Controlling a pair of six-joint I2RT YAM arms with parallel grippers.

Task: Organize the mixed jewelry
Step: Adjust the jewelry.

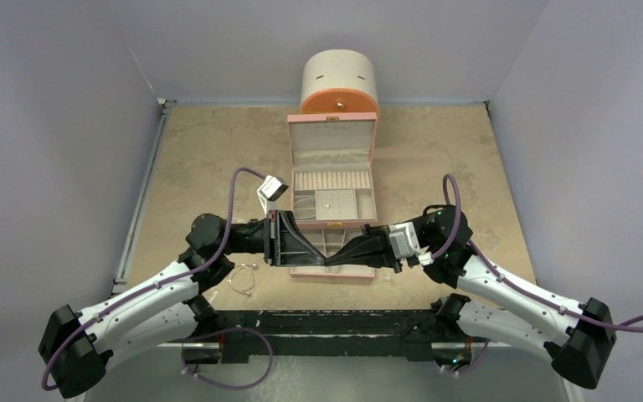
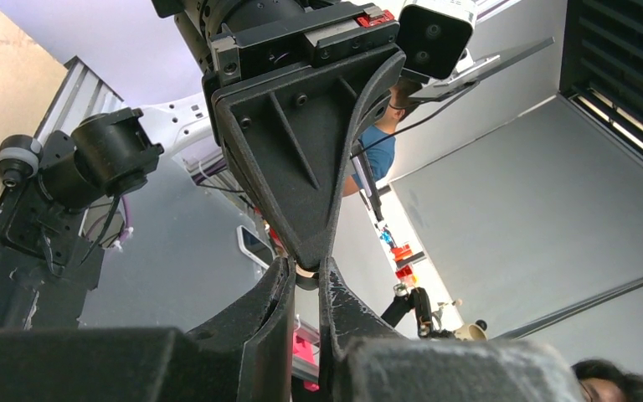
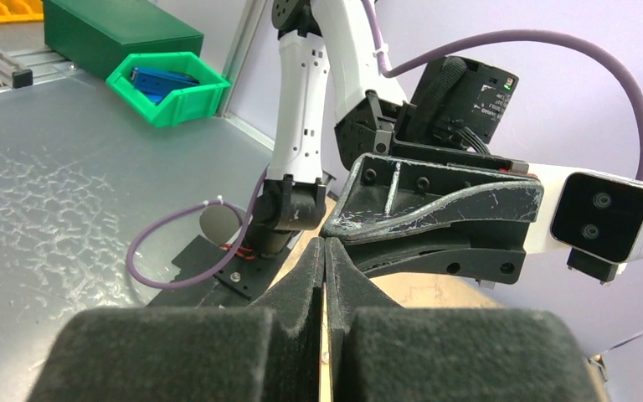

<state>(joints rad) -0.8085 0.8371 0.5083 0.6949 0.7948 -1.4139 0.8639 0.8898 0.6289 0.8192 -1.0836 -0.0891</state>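
My two grippers meet tip to tip above the front tray of the open pink jewelry box (image 1: 332,134). In the left wrist view my left gripper (image 2: 306,268) has its fingers a narrow gap apart, pinching a small coppery ring (image 2: 304,274). The pointed tip of my right gripper (image 2: 308,251) touches the ring from the side. In the right wrist view my right gripper (image 3: 325,249) has its pads pressed together, facing the left gripper's tip (image 3: 328,234). A thin silvery wire bangle (image 1: 241,280) lies on the table left of the box. The gold studs are not visible.
The round cream-and-orange drawer cabinet (image 1: 340,82) stands behind the box at the back wall. The box lid stands upright; its inner compartments (image 1: 332,201) lie behind the grippers. The table's metal rail (image 1: 138,209) runs along the left edge.
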